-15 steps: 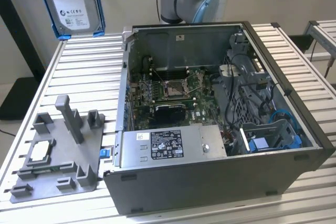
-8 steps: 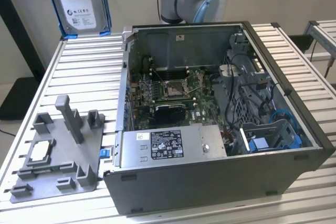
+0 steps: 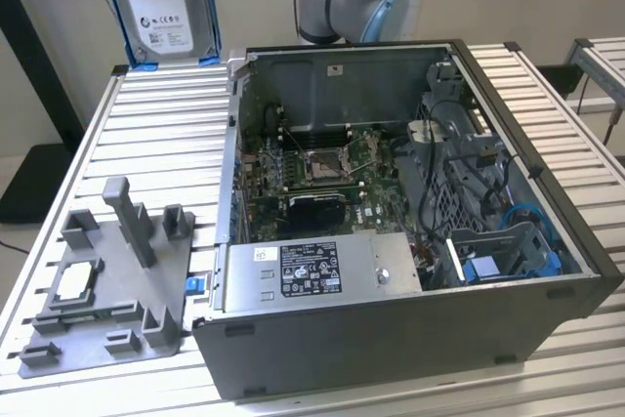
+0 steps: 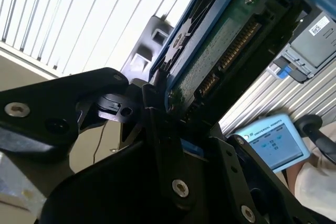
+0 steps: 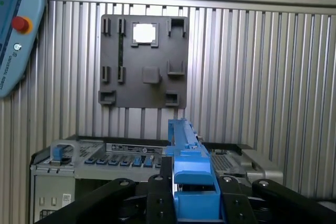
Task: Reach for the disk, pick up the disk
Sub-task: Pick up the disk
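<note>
Gripper [image 5: 192,190] has its 2 fingers closed narrow on the disk [image 3: 161,7] — the blue bracket edge is pinched between them in both wrist views. The disk hangs upright by the table's [image 3: 146,134] far edge, at the exterior view's left — apart from the open computer case [image 3: 391,339].

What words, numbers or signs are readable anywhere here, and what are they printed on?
White label on the disk: print too small to read.
Black label on the power supply: too small to read.
Screen of the pendant: blurred.
So there is only "UNIVERSAL ROBOTS" on the pendant's casing to quote.
</note>
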Robot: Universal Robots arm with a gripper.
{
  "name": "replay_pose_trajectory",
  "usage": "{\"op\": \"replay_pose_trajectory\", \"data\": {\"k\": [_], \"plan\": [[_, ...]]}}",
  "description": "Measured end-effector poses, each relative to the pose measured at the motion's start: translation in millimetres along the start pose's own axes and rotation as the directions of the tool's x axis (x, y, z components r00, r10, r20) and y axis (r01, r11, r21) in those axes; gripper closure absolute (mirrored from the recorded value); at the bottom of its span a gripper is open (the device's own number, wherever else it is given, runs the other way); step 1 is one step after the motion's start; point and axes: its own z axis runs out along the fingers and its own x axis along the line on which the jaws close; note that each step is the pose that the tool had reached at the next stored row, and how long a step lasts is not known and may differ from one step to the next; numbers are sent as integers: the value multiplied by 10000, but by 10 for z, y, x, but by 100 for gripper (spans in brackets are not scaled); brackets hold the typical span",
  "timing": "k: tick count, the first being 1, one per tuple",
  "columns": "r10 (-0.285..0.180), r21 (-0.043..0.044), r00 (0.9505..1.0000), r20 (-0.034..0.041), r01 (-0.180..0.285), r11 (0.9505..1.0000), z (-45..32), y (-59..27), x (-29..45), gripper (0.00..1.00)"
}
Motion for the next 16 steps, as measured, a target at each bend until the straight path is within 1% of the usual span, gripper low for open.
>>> {"op": "replay_pose_trajectory", "data": {"k": [4, 16], "plan": [[-7, 0, 10000, 0, 7, 10000, -2, -75, 2, 100], [-30, -3, 10000, -1, 30, 10000, -10, -393, 11, 100]]}}
